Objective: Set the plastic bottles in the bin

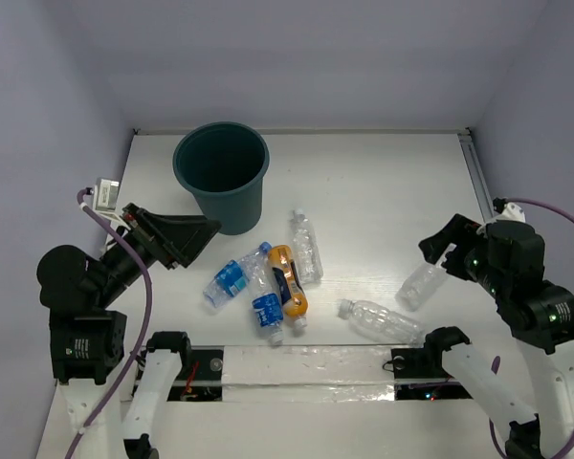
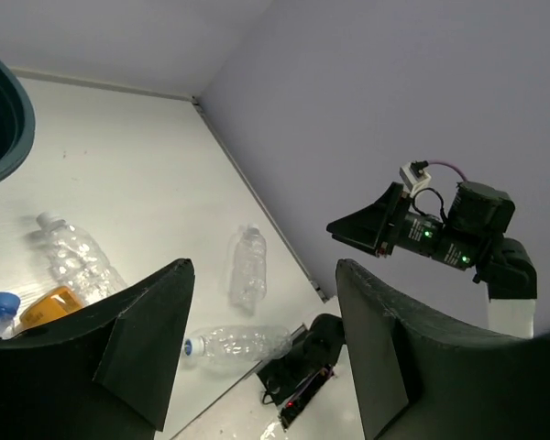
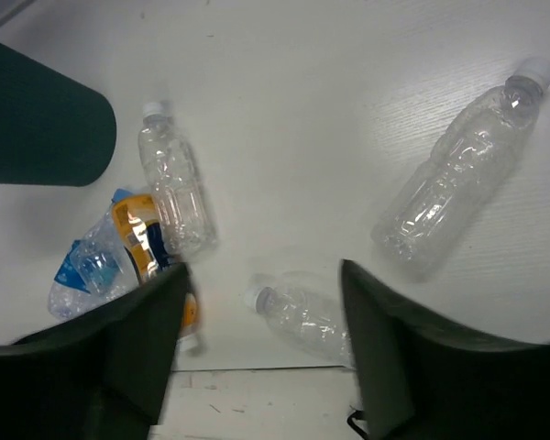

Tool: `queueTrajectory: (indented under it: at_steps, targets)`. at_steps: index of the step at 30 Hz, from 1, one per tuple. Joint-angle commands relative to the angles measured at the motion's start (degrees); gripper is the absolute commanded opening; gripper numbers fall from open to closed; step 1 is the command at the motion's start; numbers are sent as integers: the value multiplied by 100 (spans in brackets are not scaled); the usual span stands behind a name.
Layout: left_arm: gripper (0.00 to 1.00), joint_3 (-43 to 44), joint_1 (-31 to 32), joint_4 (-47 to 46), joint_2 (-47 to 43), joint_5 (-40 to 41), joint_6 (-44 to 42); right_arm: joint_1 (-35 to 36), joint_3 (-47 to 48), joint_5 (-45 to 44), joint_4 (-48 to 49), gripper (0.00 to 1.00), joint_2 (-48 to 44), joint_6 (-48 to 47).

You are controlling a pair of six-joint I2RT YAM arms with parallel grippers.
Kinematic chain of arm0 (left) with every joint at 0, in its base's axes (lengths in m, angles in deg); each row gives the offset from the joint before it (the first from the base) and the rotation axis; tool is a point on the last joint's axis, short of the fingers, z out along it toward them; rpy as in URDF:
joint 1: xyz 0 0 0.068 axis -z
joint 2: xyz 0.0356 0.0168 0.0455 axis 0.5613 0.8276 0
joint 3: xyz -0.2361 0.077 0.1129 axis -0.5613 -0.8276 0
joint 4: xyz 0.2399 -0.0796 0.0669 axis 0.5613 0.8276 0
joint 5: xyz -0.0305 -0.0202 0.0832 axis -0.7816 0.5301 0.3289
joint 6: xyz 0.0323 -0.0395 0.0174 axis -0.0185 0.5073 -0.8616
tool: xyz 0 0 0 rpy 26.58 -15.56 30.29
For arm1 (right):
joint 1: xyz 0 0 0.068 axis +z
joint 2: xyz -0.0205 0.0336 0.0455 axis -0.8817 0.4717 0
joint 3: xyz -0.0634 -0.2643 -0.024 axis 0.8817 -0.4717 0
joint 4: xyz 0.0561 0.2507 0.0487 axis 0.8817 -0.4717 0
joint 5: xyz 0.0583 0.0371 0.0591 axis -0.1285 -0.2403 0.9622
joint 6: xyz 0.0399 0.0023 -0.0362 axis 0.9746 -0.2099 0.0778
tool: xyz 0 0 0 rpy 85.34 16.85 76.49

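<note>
A: How was the left arm (image 1: 86, 287) posed?
B: Folded on its own side, with the left claw (image 1: 206, 234) pointing toward the middle, jaws apart, empty.
A: And the right arm (image 1: 540, 316)?
B: Raised, the right claw (image 1: 442, 251) angled down and inward, jaws spread wide, holding nothing.

The bin (image 1: 221, 174) stands open-topped at the far left of the desk (image 1: 392, 182), with bare surface stretching to its right. In the middle, four bottles (image 1: 289, 283) lie bunched (some touching, the gaps tight for a claw). On the right, a clear bottle (image 1: 422, 285) and a second clear bottle (image 1: 378, 320) lie apart, with room around each.
</note>
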Motion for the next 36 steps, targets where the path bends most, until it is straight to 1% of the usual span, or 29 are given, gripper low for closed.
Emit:
queueTrajectory:
  at_steps: [1,3,4,5,6,7,8,10,11,12,14,15,16,17,18,19,20,22,23,24,25,26,28,29,30,31,32,34,36]
  targets:
    - [60,44,-18,-574,25,-312,78,0,30,-209,27,65,-107,212]
    - [52,27,-18,-794,77,-435,280,0,-4,-270,35,45,-142,238]
    - [48,18,-18,-839,130,-479,359,0,-31,-279,44,27,-151,265]
    - [35,131,-18,-778,208,-471,360,0,-74,-297,36,20,-160,282]
    - [18,184,-18,-830,340,-427,473,0,-136,-288,62,9,-186,309]
    - [18,185,-18,-909,341,-427,474,0,-136,-288,62,7,-212,318]
    - [13,376,-18,-927,454,-409,570,0,-171,-288,79,6,-221,326]
    - [9,728,-18,-910,604,-322,589,0,-224,-306,132,5,-248,335]
    - [5,1017,-18,-631,770,-130,484,0,-250,-323,158,5,-248,335]
    - [4,1107,-18,-515,859,-76,387,0,-286,-323,219,5,-230,335]
    - [0,1151,-18,-803,1043,-5,544,0,-312,-254,299,5,-187,327]
    - [0,1300,-18,-752,1157,143,501,0,-312,-227,386,5,-160,318]
    - [0,1475,121,-499,1289,310,222,0,-304,-218,422,5,-134,309]
    - [0,1886,261,-401,1464,738,89,0,-286,-192,466,6,-99,300]
    - [0,2125,472,-304,1849,1073,-52,0,-260,-165,544,6,-3,274]
    - [0,2397,1196,10,2105,1511,-419,0,-190,-156,580,7,42,213]
    - [0,3174,1804,222,2734,2743,-631,0,-137,-156,598,8,112,195]
    - [0,3969,3305,583,3440,4258,-1009,0,-14,-191,651,10,297,90]
    - [0,4774,4618,1037,4244,5555,-1246,0,91,-235,668,11,332,54]
    - [0,5130,5083,1303,4626,5959,-1266,0,153,-279,668,12,376,19]
    - [0,5342,5410,1706,4926,6285,-1214,0,223,-332,625,14,428,-7]
    - [0,5275,5892,1797,5260,6793,-1022,0,354,-454,555,15,429,-25]
    - [0,4610,6133,1711,5246,7087,-740,0,408,-586,484,18,298,-86]
    - [0,3675,6195,1353,5037,7114,-600,0,408,-735,431,19,236,-104]
    - [1,3196,6196,1167,4913,7132,-259,0,348,-797,309,20,166,-122]
    - [2,2782,6196,886,4816,7167,-99,0,286,-859,221,20,0,-122]
    - [7,2021,6196,779,4658,7289,42,0,207,-955,133,20,-97,-96]
    - [12,1514,6248,673,4648,7317,384,0,-100,-974,-52,20,-317,27]
    - [22,1170,6248,716,4849,7422,491,0,-320,-956,-158,20,-634,106]
